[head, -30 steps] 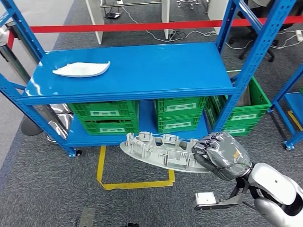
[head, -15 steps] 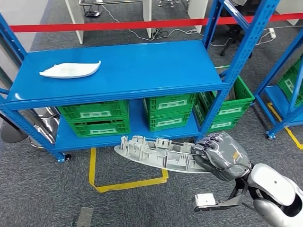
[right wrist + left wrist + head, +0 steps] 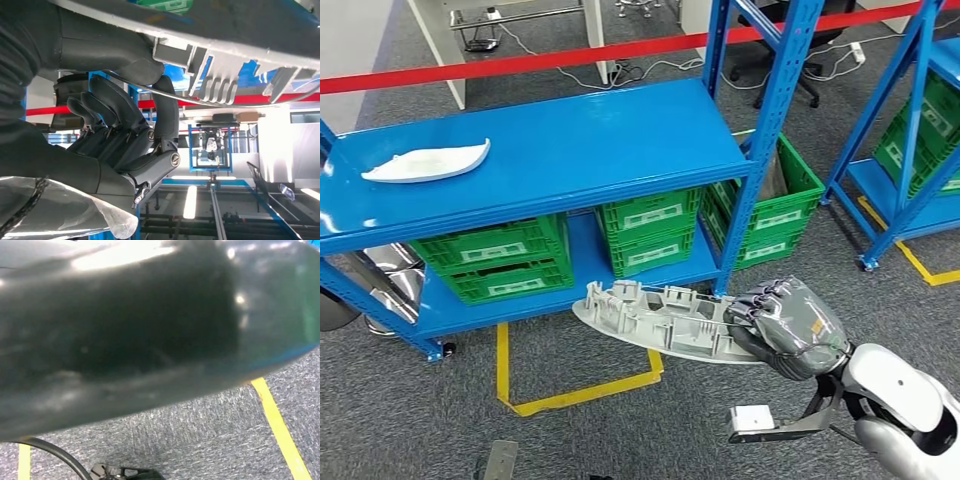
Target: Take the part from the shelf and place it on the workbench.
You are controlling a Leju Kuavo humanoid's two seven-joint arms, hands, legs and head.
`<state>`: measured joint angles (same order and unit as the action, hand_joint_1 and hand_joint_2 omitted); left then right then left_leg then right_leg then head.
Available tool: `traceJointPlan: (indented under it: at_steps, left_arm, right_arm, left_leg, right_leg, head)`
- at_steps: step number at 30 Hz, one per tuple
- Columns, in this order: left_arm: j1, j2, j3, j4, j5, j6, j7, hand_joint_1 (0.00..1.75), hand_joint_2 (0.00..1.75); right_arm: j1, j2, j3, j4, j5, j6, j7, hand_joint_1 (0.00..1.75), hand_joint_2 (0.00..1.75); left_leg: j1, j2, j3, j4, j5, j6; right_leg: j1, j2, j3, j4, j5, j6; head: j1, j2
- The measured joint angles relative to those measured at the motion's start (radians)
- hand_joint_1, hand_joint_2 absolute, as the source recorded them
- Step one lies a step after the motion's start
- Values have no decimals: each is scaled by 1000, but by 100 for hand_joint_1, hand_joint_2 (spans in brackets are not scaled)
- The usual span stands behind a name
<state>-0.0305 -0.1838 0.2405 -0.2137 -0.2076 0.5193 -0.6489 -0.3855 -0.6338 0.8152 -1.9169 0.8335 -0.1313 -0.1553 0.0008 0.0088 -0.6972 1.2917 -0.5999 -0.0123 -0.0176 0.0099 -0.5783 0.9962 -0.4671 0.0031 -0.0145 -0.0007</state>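
the right hand (image 3: 782,326) grips one end of the long grey part (image 3: 660,320), which juts out level over the carpet in front of the shelf (image 3: 546,150). keep the grip firm and the part flat while turning toward the workbench. whether the left hand is wide or closed, i cannot tell. a white piece (image 3: 426,162) lies on the shelf beyond.

Right hand (image 3: 124,135) pinching grey ribbed part (image 3: 211,55).

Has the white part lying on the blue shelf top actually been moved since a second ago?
No. The white part keeps its spot near the blue shelf top's left end; the camera turned.
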Motion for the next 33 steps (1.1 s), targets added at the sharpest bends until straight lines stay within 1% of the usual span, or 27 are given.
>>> traceJointPlan:
  at_steps: [1, 3, 4, 5, 6, 8, 9, 10, 11, 13, 14, 15, 16, 17, 18, 19, 20, 21, 23, 25, 26, 27, 29, 30, 31, 32, 33]
  left_arm:
    - [1, 0, 0, 0, 0, 0, 0, 0, 0]
    - [1, 1, 1, 0, 0, 0, 0, 0, 0]
    - [0, 1, 1, 0, 0, 0, 0, 0, 0]
    - [0, 1, 1, 0, -1, 0, 0, 0, 0]
    - [0, 1, 1, 0, -1, 1, 0, 0, 0]
    - [-1, 1, 2, 0, -1, 1, 1, 0, 0]
    - [-1, 1, 2, 0, -1, 1, 1, 0, 0]
    - [-2, 1, 2, 0, -1, 1, 1, 0, 0]
    - [-2, 0, 3, 0, -1, 1, 1, 0, 0]
    - [-2, 0, 3, 0, -2, 1, 1, 0, 0]
    - [-1, 0, 3, 0, -2, 1, 1, 0, 0]
    - [0, 0, 3, 0, -2, 1, 1, 0, 0]
    - [0, 0, 4, 0, -2, 1, 1, 0, 0]
    - [-1, 0, 4, 0, -2, 1, 1, 0, 0]
    - [-1, -1, 4, 0, -2, 1, 1, 0, 0]
    - [-2, -1, 4, 0, -2, 1, 1, 0, 0]
    - [-3, -1, 4, 0, -2, 1, 1, 0, 0]
    - [-3, -1, 4, 0, -2, 1, 1, 0, 0]
    - [-2, -1, 4, 0, -1, 1, 1, 0, 0]
    - [-3, -1, 4, 0, -2, 1, 1, 0, 0]
    - [-4, -1, 4, 0, -2, 1, 1, 0, 0]
    - [-3, 0, 4, 0, -2, 1, 1, 0, 0]
    - [-1, 0, 4, 0, -2, 1, 1, 0, 0]
    - [1, 0, 4, 0, -2, 1, 1, 0, 0]
    - [2, 0, 4, 0, -2, 1, 1, 0, 0]
    - [2, 0, 4, 0, -2, 1, 1, 0, 0]
    - [2, 0, 4, 0, -2, 1, 1, 0, 0]
  right_arm:
    - [0, 0, 0, 0, 0, 0, 0, 175, 175]
    - [0, 0, 0, 0, 0, 0, 0, 175, 175]
    - [0, 1, 0, 0, 0, 0, 0, 175, 175]
    - [0, 1, 0, 0, 0, 0, 0, 175, 175]
    - [0, 1, 0, 0, 0, 0, 0, 175, 175]
    - [1, 1, 0, 0, 0, -1, 0, 175, 175]
    - [2, 1, 0, 0, 0, -1, 0, 175, 175]
    - [1, 1, 0, 0, 0, -1, 0, 175, 175]
    - [1, 1, 0, 0, 0, -1, 0, 175, 175]
    - [1, 1, 0, 0, 0, -1, 0, 175, 175]
    - [2, 1, 0, 0, 0, -1, 0, 175, 175]
    - [3, 1, 0, 0, 0, -1, 0, 175, 175]
    - [4, 1, 0, 1, 0, -1, 0, 175, 175]
    - [4, 1, 0, 1, 0, -1, 0, 175, 175]
    - [4, 1, 0, 1, 0, -1, 0, 175, 175]
    - [3, 1, 0, 1, 0, -1, 0, 175, 175]
    - [2, 1, 0, 0, 0, -1, 0, 175, 175]
    - [2, 1, 0, 0, 0, -1, 0, 175, 175]
    - [2, 1, 0, 0, 0, -1, 0, 175, 175]
    - [3, 1, 0, 0, 0, -1, 0, 175, 175]
    - [2, 1, 0, 0, 1, -1, 0, 175, 175]
    - [2, 1, 0, 0, 1, -2, 1, 175, 175]
    - [3, 2, 0, 0, 2, -2, 1, 175, 175]
    - [4, 2, 0, 0, 2, -2, 2, 175, 175]
    - [4, 3, 0, 1, 3, -2, 2, 175, 175]
    - [4, 3, 0, 1, 3, -2, 2, 175, 175]
    - [5, 3, 0, 1, 3, -2, 2, 175, 175]
  left_leg:
    - [1, -1, 11, -19, 20, 0]
    - [4, -14, 71, -142, 87, 5]
    - [6, -25, 102, -207, 110, 8]
    - [7, -35, 121, -251, 121, 11]
    - [6, -41, 128, -271, 121, 13]
    - [5, -35, 127, -277, 122, 21]
    - [5, -30, 127, -281, 126, 28]
    - [6, -24, 127, -285, 130, 35]
    - [7, -19, 127, -289, 133, 41]
    - [6, -9, 124, -289, 134, 47]
    - [5, -3, 123, -289, 135, 48]
    - [4, 4, 122, -288, 135, 48]
    - [3, 10, 122, -288, 135, 48]
    - [3, 15, 123, -288, 134, 47]
    - [2, 20, 123, -287, 133, 46]
    - [-1, 24, 123, -284, 131, 43]
    - [-3, 28, 122, -282, 131, 39]
    - [-6, 32, 120, -280, 130, 35]
    - [-7, 42, 119, -280, 132, 26]
    - [-5, 33, 114, -262, 114, 15]
    - [-4, 23, 100, -226, 88, 10]
    - [-2, 10, 76, -168, 55, 5]
    - [0, 0, 19, -31, -7, 2]
    - [0, 0, 2, 9, -16, 2]
    - [0, -1, 3, 8, -3, 2]
    - [0, -3, 23, -34, 29, 4]
    - [1, -11, 55, -104, 69, 7]
  right_leg:
    - [0, 7, 0, 1, 1, 1]
    - [0, 20, 0, 2, 2, 5]
    - [1, 27, -2, 4, 3, 8]
    - [2, 33, -7, 6, 4, 14]
    - [2, 38, -11, 7, 7, 20]
    - [0, 44, -18, 5, 11, 34]
    - [-1, 40, -24, 9, 7, 39]
    - [-1, 31, -35, 29, -8, 44]
    - [-1, 19, -55, 70, -33, 48]
    - [-2, 1, -117, 206, -99, 54]
    - [-2, -1, -144, 267, -121, 56]
    - [-2, -2, -157, 299, -126, 57]
    - [-2, -4, -150, 290, -112, 57]
    - [-2, -8, -121, 237, -82, 55]
    - [-1, -19, -80, 160, -49, 52]
    - [2, -33, -38, 87, -26, 48]
    - [5, -43, -9, 35, -13, 43]
    - [8, -49, 4, 10, -11, 37]
    - [9, -40, 3, 6, -11, 26]
    - [6, -30, 1, 3, -5, 14]
    - [3, -26, 1, 0, -3, 7]
    - [2, -21, 1, -1, -1, 3]
    - [3, -9, 0, 0, -1, -1]
    - [3, -2, 0, 0, -1, -1]
    - [3, 5, 0, 1, 0, -1]
    - [3, 13, 1, 2, 0, -1]
    - [3, 20, 1, 3, 0, 0]
  head:
    - [0, 0]
    - [0, 0]
    - [0, 0]
    - [1, 0]
    - [1, 0]
    - [1, 0]
    - [2, 0]
    - [3, 0]
    - [5, 0]
    - [7, 0]
    - [6, 0]
    - [6, 0]
    - [6, 0]
    - [6, 0]
    - [6, 0]
    - [7, 0]
    - [6, 0]
    - [6, 0]
    - [5, 0]
    - [4, 0]
    - [3, 0]
    - [2, 0]
    - [1, 0]
    - [1, 0]
    - [1, 0]
    - [1, 0]
    - [0, 0]
